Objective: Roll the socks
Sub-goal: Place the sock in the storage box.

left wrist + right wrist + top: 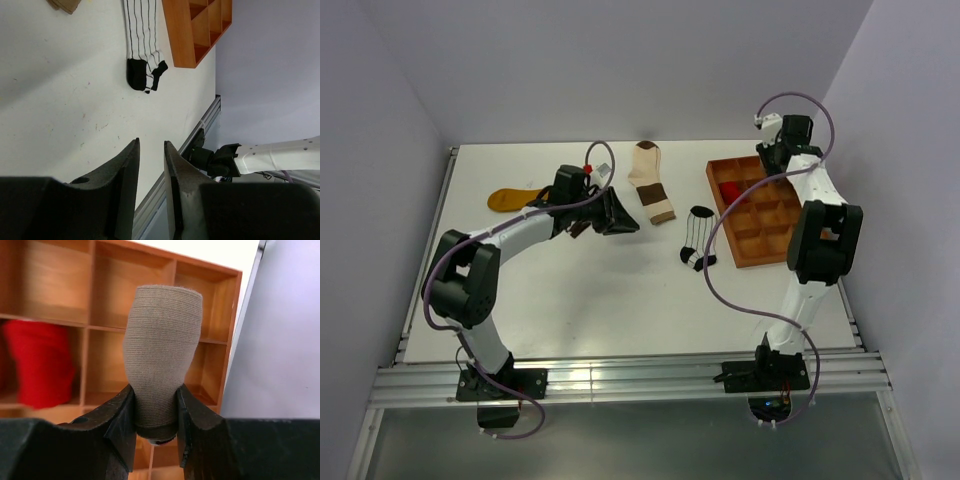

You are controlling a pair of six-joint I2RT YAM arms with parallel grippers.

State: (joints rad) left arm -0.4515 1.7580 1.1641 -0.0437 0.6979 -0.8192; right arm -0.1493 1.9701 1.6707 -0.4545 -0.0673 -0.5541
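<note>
Socks lie flat on the bench (620, 300). The mustard sock (510, 199) is left of the left pincer (151, 145) — jaws narrowly parted, gripping nothing. Just right of that pincer is the cream-and-brown sock (652, 180); farther right, the striped sock (142, 45) lies beside the tray (765, 260). Over the tray, the right pincer (155, 390) is clenched on a rolled taupe sock (162, 340) — left of it, a red sock (37, 365) sits in a compartment.

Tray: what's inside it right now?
One red sock sits in a compartment of the tray; the other visible cells look empty. The right gripper holds a rolled taupe sock above it, and that arm hides some far cells in the top view.
</note>
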